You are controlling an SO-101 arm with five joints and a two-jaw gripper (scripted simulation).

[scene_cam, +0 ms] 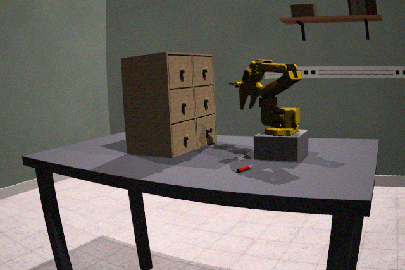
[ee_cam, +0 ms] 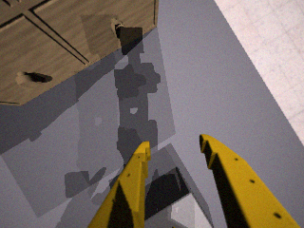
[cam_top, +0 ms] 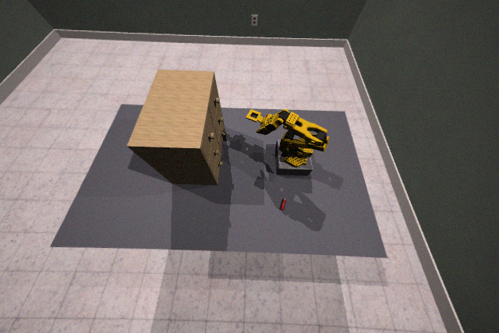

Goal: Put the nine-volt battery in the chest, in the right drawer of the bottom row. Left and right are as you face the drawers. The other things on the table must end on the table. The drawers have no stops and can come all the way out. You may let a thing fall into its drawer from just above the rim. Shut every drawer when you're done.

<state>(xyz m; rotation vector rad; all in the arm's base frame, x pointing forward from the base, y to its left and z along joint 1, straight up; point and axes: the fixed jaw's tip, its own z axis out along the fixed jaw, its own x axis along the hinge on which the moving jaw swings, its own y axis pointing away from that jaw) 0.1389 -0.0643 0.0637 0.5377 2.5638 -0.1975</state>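
Observation:
The wooden chest (cam_top: 177,108) (scene_cam: 147,104) has three rows of two drawers, and all of them look shut. The right drawer of the bottom row (scene_cam: 201,138) (ee_cam: 95,35) is flush with the front, with its knob in shadow. My gripper (scene_cam: 247,107) (ee_cam: 175,142) is partly open, with nothing between its fingers. It points down, high above the table in front of the chest, clear of the drawers. A red cylinder (cam_top: 283,203) (scene_cam: 243,168) with a pale tip lies on the table. I cannot see the nine-volt battery in any view.
The grey table (cam_top: 121,220) (scene_cam: 340,175) carries the chest and the arm's grey base block (cam_top: 293,170) (scene_cam: 274,147). The red cylinder lies off to one side of the block. Shadows of the arm fall across the table and the lower right drawer.

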